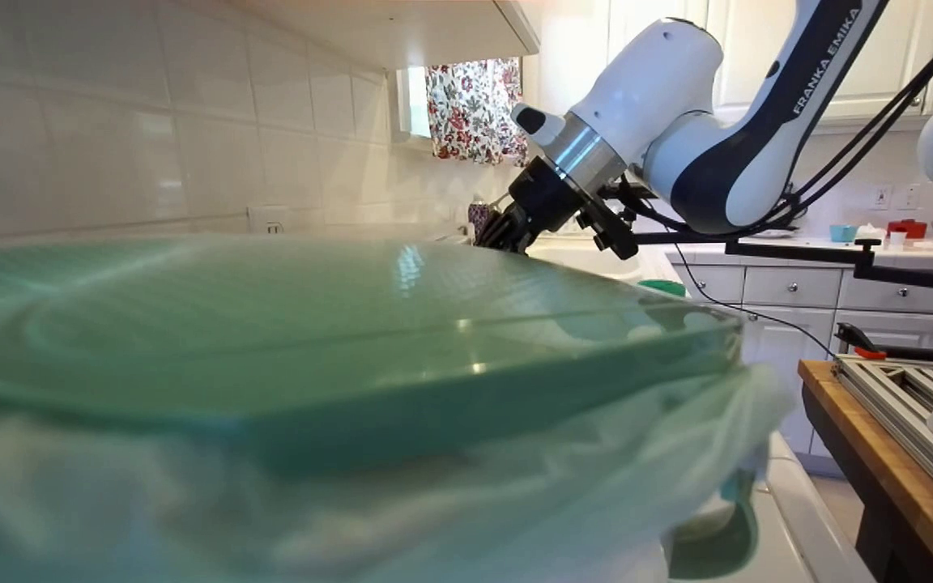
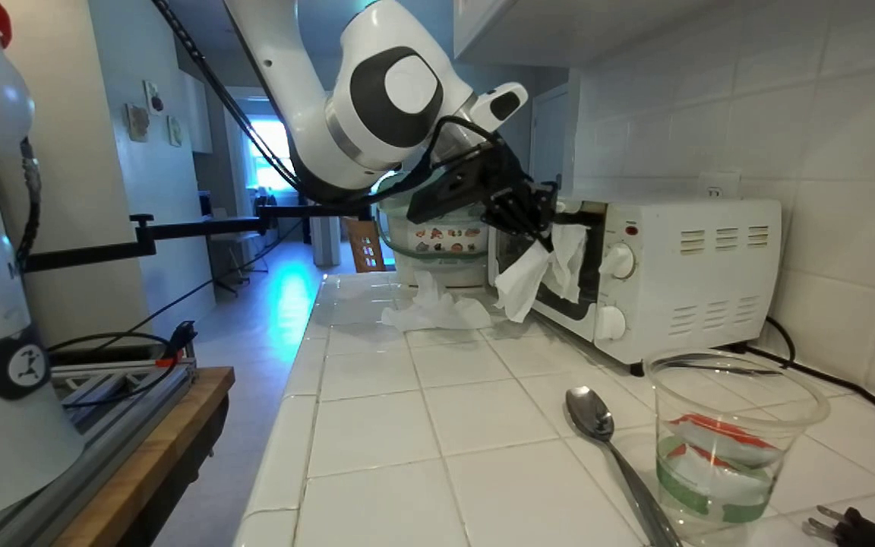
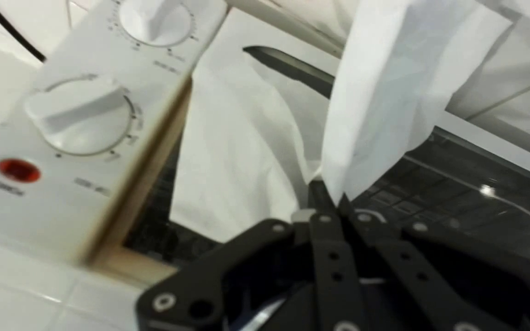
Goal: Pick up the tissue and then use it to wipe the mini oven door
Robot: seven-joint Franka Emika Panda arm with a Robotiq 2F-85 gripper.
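Observation:
My gripper [image 3: 334, 197] is shut on a white tissue [image 3: 242, 151] in the wrist view. The tissue hangs in two flaps, one on each side of the fingertips. In an exterior view the gripper [image 2: 548, 235] points down at the front of the white mini oven [image 2: 703, 281], with the tissue [image 2: 525, 281] hanging in front of its door. The dark glass of the oven door [image 3: 430, 184] lies behind the tissue in the wrist view. Whether the tissue presses on the glass I cannot tell. The gripper [image 1: 503, 235] also shows in an exterior view, where the tissue and oven are hidden.
Another crumpled white tissue [image 2: 437, 308] lies on the tiled counter [image 2: 377, 425]. A container with green handles [image 2: 441, 243] stands behind it; a large green lid [image 1: 353, 324] fills the foreground of an exterior view. A spoon [image 2: 597, 425], clear cup [image 2: 737, 448] and plug [image 2: 859, 528] lie nearer.

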